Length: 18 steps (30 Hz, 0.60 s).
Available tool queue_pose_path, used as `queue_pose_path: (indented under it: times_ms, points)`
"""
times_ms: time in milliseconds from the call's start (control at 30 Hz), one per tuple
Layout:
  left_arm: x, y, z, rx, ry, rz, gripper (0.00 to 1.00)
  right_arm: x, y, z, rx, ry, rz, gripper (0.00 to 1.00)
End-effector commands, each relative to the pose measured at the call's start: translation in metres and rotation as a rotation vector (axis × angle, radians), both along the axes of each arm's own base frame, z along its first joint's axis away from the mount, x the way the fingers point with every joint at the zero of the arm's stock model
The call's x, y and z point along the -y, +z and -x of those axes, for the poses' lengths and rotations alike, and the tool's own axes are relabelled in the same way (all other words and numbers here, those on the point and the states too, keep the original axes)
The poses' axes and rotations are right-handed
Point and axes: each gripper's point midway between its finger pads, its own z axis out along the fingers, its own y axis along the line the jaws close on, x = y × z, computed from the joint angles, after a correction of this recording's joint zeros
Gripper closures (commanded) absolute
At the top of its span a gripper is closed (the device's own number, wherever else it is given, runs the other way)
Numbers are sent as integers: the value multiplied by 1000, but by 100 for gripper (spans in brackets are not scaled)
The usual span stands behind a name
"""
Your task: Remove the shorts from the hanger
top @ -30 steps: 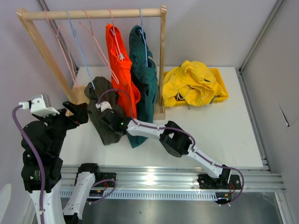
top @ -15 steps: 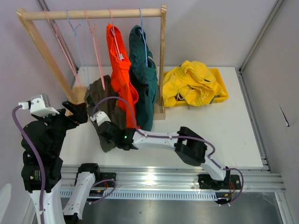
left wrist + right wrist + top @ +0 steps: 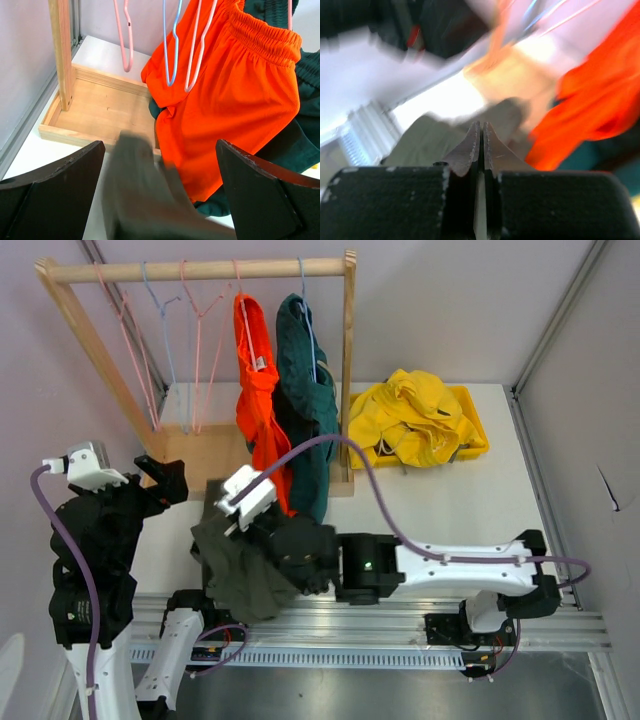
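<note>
The dark olive shorts (image 3: 240, 575) are off the hangers and hang bunched from my right gripper (image 3: 243, 523) near the table's front edge. In the right wrist view the gripper (image 3: 481, 132) is shut, with olive fabric (image 3: 420, 147) at its tips. The olive shorts show blurred in the left wrist view (image 3: 145, 195). The bright orange shorts (image 3: 258, 405) and dark teal shorts (image 3: 305, 410) hang on the rack (image 3: 200, 270). The yellow shorts (image 3: 410, 420) lie in a yellow bin (image 3: 472, 440). The grey shorts are out of view. My left gripper (image 3: 165, 480) is open and empty at the left (image 3: 160, 200).
Three empty hangers (image 3: 190, 330) hang at the rack's left end. The rack's wooden base (image 3: 100, 110) lies on the white table. The right arm stretches across the front of the table (image 3: 450, 565). Walls close in the left and right sides.
My right gripper has pulled the olive shorts off their hanger and toward the front edge. The freed hanger has swung back to the left. The left arm has not moved.
</note>
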Motion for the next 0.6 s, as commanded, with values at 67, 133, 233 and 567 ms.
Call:
queue_pose_path:
  times_ms: [67,133,233,567]
  points:
    - [1,6,-4,26,-3,10,1,100,147,-48,202,-265,-193,100]
    - [2,6,-4,26,-6,12,1,128,176,-65,219,-332,-232,100]
    - [1,4,-4,21,-4,7,1,168,207,-96,250,-421,-262,100]
    - [3,-6,-12,0,-18,0,1,280,276,-173,383,-735,-360,100]
